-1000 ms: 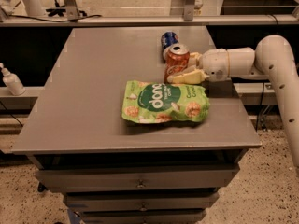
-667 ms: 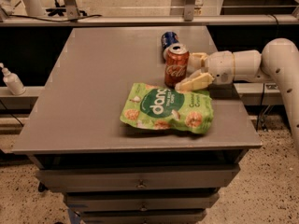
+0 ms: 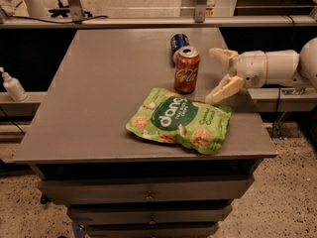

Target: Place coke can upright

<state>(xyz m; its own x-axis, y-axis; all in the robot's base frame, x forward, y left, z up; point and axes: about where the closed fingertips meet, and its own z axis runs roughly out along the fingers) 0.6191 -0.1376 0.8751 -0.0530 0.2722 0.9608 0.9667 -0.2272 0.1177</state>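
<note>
The red coke can [image 3: 186, 70] stands upright on the grey table [image 3: 99, 98], right of the middle, silver top up. My gripper [image 3: 216, 74] is just to the right of the can, a short gap away, with its two cream fingers spread wide and nothing between them. The white arm comes in from the right edge.
A blue can [image 3: 178, 41] lies on its side just behind the coke can. A green snack bag [image 3: 182, 119] lies flat in front of the can, near the table's front right. A white bottle [image 3: 12, 85] stands off the table at far left.
The gripper was already open beside the coke can; it has opened wider and drawn back to the right. The can stays upright.
</note>
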